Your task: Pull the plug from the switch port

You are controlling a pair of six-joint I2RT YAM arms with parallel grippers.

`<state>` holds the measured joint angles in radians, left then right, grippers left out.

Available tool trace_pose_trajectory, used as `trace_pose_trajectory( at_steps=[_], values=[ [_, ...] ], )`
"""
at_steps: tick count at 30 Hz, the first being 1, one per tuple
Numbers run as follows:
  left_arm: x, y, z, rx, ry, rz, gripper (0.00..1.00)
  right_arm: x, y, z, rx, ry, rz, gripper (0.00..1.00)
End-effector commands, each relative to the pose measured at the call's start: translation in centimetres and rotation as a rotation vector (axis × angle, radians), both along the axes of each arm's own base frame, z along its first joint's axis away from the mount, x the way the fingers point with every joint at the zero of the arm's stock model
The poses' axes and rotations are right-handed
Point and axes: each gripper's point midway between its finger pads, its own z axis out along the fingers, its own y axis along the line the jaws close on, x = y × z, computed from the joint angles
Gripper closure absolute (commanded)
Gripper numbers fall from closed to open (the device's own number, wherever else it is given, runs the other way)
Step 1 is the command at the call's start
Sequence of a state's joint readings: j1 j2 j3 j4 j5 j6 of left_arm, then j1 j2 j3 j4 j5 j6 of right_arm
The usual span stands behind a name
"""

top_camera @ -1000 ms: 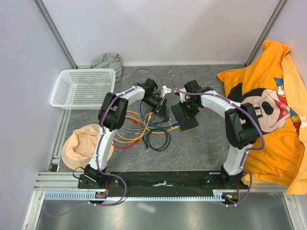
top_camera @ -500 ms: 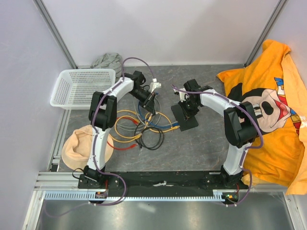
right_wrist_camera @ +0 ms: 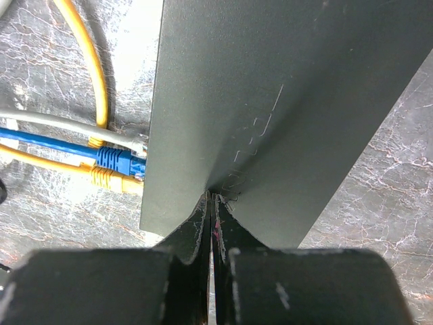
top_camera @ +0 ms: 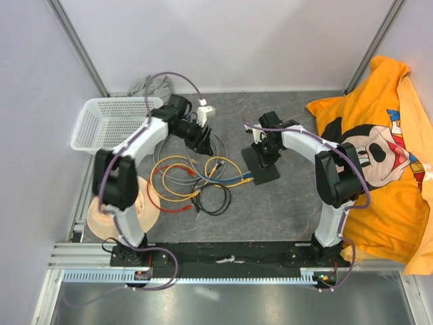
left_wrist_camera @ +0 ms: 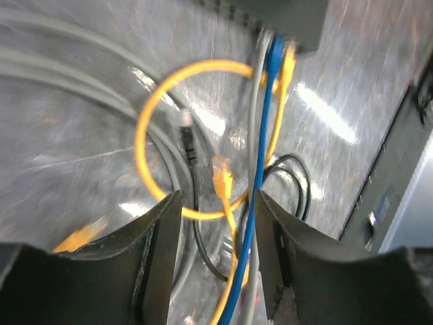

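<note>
The flat black switch (top_camera: 266,172) lies mid-table, and also shows in the right wrist view (right_wrist_camera: 270,101) and at the top of the left wrist view (left_wrist_camera: 287,17). Grey, blue (right_wrist_camera: 115,161) and yellow plugs sit in the sockets on its left edge. My right gripper (top_camera: 265,154) (right_wrist_camera: 212,196) is shut, with its tips pressed down on the switch's top. My left gripper (top_camera: 204,142) (left_wrist_camera: 215,203) is open and empty, hovering over the cable tangle (top_camera: 196,179) left of the switch. A loose yellow plug (left_wrist_camera: 222,177) and a loose black plug (left_wrist_camera: 187,133) lie below it.
A white basket (top_camera: 115,122) stands at the far left, with a grey cloth (top_camera: 152,87) behind it. A tan cloth (top_camera: 108,210) lies at the near left. An orange shirt (top_camera: 379,156) covers the right side. Frame posts stand at the back corners.
My left gripper has drawn back to the left and far side, away from the switch. The cable loops have shifted and spread to the left. My right gripper has stayed on the switch.
</note>
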<state>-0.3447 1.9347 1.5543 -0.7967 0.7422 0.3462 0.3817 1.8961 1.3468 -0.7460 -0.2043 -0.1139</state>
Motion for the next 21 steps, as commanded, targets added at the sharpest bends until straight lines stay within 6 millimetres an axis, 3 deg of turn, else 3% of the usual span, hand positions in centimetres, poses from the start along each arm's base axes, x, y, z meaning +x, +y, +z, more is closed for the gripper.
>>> trace_pose_trajectory(
  at_steps=[1,2,3,4,6,8,9,15,21],
  values=[
    [1.9,2.6,6.8,-0.069,-0.268,0.239,0.45,-0.7,-0.5,-4.1,-0.054,0.059,0.005,0.96],
    [1.0,3.2,6.6,-0.069,-0.275,0.252,0.45,-0.7,-0.5,-4.2,-0.055,0.061,0.005,0.96],
    [-1.2,4.2,3.8,-0.033,-0.225,0.260,0.45,-0.7,-0.5,-4.2,-0.052,0.062,0.003,0.96],
    [-2.0,4.9,4.4,-0.024,-0.275,0.275,0.44,-0.6,-0.4,-4.2,-0.051,0.059,0.005,0.96],
    [-4.0,6.1,1.5,0.026,-0.239,0.293,0.42,-0.5,-0.4,-4.1,-0.050,0.058,0.003,0.96],
    [-5.0,6.7,0.8,0.032,-0.216,0.322,0.42,-0.5,-0.3,-4.0,-0.049,0.059,0.004,0.95],
    [-6.1,6.9,-0.6,0.046,-0.176,0.319,0.42,-0.5,-0.3,-4.0,-0.048,0.057,0.005,0.96],
    [-7.1,8.4,-5.4,0.189,-0.039,0.357,0.43,-0.7,-0.2,-4.1,-0.047,0.062,0.010,0.95],
    [-7.2,8.4,-8.3,0.236,0.045,0.361,0.44,-0.8,-0.1,-3.9,-0.048,0.060,0.015,0.95]
  ],
)
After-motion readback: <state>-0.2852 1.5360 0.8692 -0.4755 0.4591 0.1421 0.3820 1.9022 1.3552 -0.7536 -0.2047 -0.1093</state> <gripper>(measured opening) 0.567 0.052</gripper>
